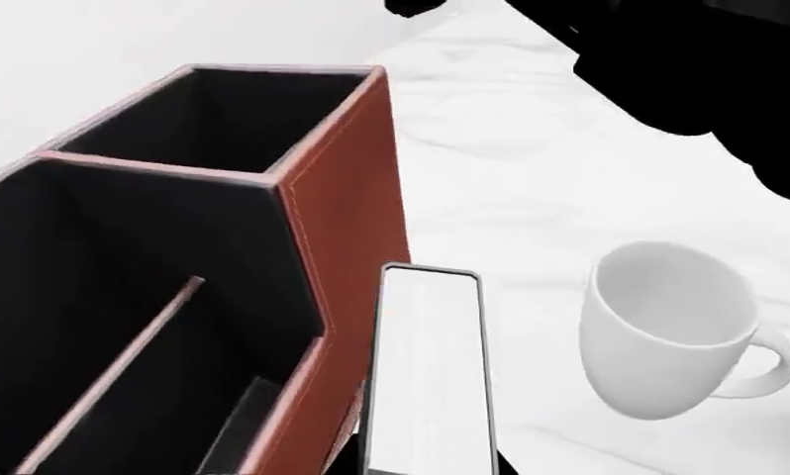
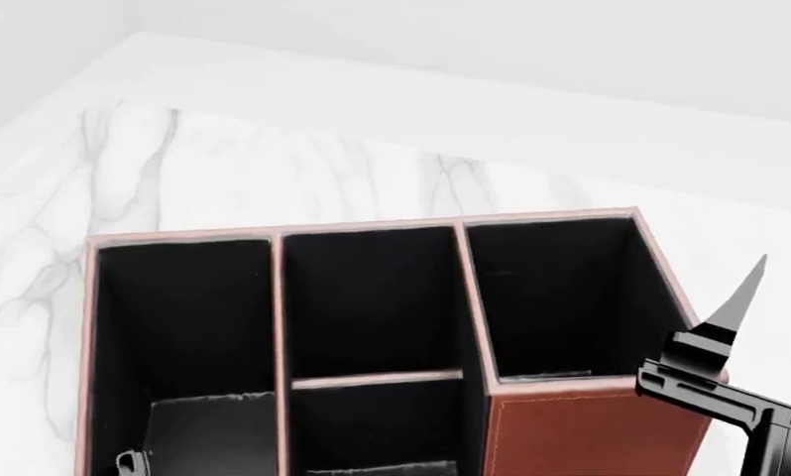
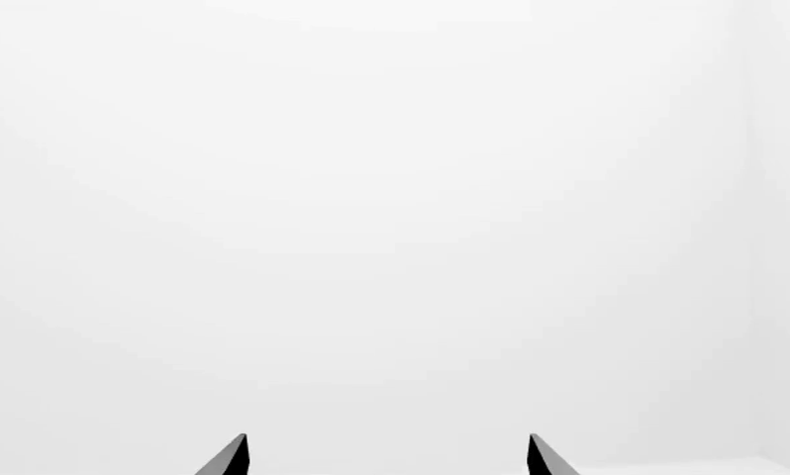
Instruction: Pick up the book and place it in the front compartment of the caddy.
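Table: white marble top [image 2: 237,169]. Its far edge runs across behind everything in the head view, and the far-left corner shows.

Caddy: reddish-brown box [image 2: 588,436] with black lining and pale pink rims. It stands well in from the far edge, its back wall at an angle to that edge.

Cells: a long cell lies on the side toward the table's left edge, a pair of small cells is in the middle, and the tallest-walled square cell is on the right.

Front compartment: the nearer cell of the middle pair [image 2: 369,431], cut off from the farther one by a low pink-rimmed divider. Only black lining shows inside it.

Book: outside the caddy. In the left wrist view the book [image 1: 429,381] is on end, its white page edges facing the camera inside a thin black border. It is just beside the caddy's brown outer wall, between that wall and the mug. I cannot tell whether it touches the wall.

Mug: white mug [image 1: 666,332], upright on the table near the book, well apart from the caddy.

Left end effector: its fingers do not show clearly, so I cannot tell whether it is clenched on the book.

Right end effector: released [image 3: 388,457]. Its two dark fingertips are spread wide with nothing between them. It hangs just beside the caddy's right wall, with one finger [image 2: 743,297] pointing upward.
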